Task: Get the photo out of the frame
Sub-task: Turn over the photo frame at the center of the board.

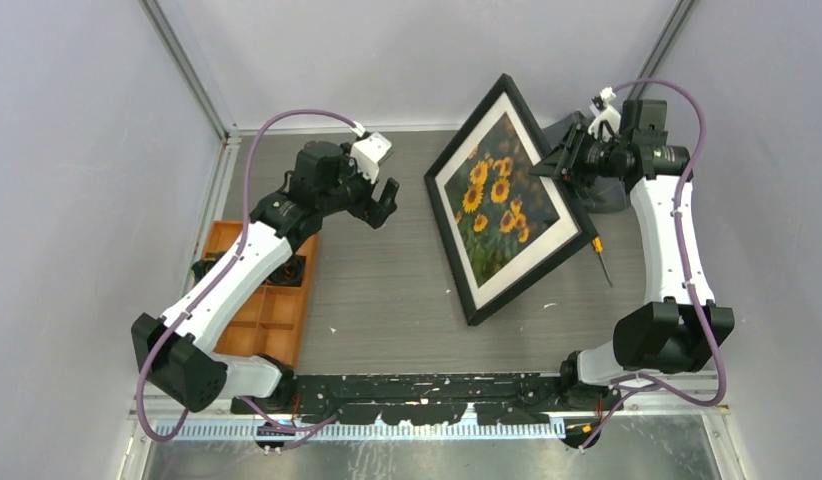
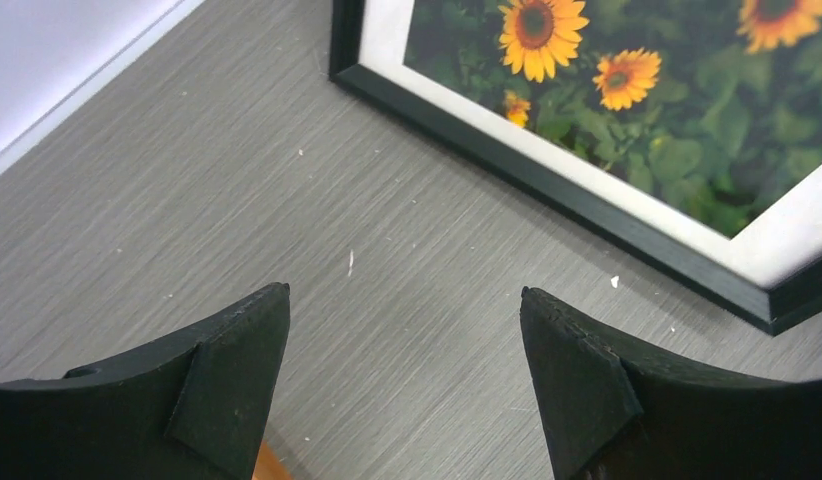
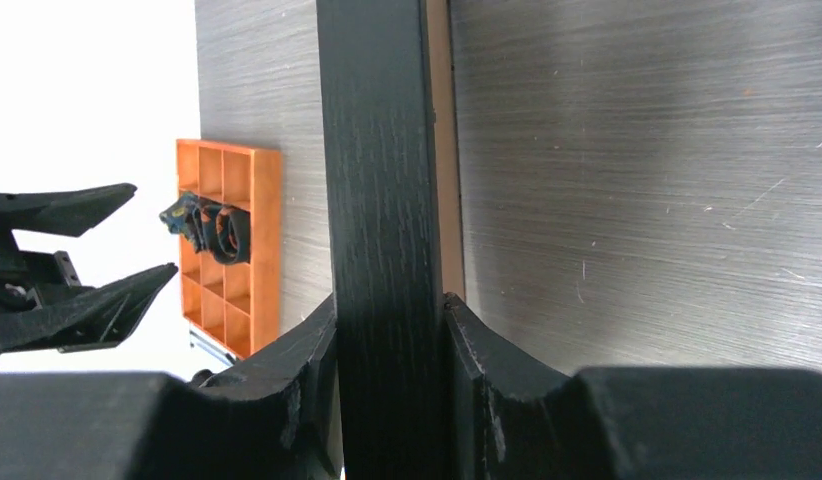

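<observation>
R gripper (image 3: 387, 330) clenched on frame (image 1: 449, 250) at its raised right edge, black border pinched between both fingers. Frame stands tilted, lower left edge on table (image 1: 387, 290). Photo (image 1: 499, 197) sits inside frame, facing L arm. L gripper (image 2: 405, 320) released, jaws wide, above table near frame's left edge, not touching. Orange tray (image 1: 287, 300) at table's left

Robot lab enclosure, bare white walls (image 1: 77, 150), metal corner posts (image 1: 187, 70), grey tabletop (image 1: 387, 290) (wood-grain laminate)
</observation>
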Available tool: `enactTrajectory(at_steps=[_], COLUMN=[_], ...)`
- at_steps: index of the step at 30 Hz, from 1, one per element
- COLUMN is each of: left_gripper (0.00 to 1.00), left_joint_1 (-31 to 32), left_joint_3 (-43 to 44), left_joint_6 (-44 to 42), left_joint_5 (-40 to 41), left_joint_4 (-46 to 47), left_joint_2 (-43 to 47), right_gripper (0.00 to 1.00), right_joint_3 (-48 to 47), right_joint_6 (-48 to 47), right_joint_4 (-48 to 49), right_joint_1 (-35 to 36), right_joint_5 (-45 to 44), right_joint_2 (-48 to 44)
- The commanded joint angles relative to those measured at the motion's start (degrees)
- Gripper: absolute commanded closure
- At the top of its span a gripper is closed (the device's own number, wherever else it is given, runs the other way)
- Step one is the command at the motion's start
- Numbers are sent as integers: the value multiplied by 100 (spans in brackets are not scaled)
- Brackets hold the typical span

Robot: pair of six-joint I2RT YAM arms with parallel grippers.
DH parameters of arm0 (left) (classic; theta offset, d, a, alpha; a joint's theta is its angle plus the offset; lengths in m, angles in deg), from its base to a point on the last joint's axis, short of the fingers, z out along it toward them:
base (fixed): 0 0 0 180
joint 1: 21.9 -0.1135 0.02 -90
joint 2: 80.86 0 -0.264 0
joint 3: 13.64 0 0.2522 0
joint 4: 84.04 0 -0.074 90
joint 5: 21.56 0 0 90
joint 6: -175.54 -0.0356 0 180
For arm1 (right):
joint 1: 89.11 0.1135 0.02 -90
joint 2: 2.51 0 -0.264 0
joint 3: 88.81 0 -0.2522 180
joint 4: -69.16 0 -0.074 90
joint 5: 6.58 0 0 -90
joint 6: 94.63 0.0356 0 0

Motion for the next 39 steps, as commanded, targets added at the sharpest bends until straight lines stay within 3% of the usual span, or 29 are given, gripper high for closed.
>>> enactTrajectory(at_steps=[1, 5, 11, 18, 30, 35, 39], left_gripper=[14, 14, 15, 15, 14, 12, 11], left_joint_1=[116, 205, 339, 413, 458, 531, 559], left_joint_3=[-251, -458, -808, -1028, -378, -294, -357], left_joint_6=[201, 292, 314, 580, 1427, 1805, 1893], left_joint_5=[-221, -287, -301, -342, -733, -959, -972], left_joint_4=[472, 524, 680, 887, 896, 1198, 1360], left_joint_2=[-64, -209, -496, -1204, -2780, -3092, -3165], right_gripper=[99, 99, 99, 99, 98, 84, 59], right_joint_3=[792, 1899, 3029, 3473, 3633, 3557, 3503], right_joint_6=[127, -59, -757, -1534, -2110, -2277, -2403], right_joint_4=[1075, 1584, 1999, 1805, 2098, 2069, 1909], right_joint_1=[-424, -813, -1161, -1413, -1883, -2014, -2014], right_joint_5=[917, 1001, 395, -175, -1125, -1222, -1175], right_joint_2=[-409, -593, -828, -318, 1258, 1473, 1495])
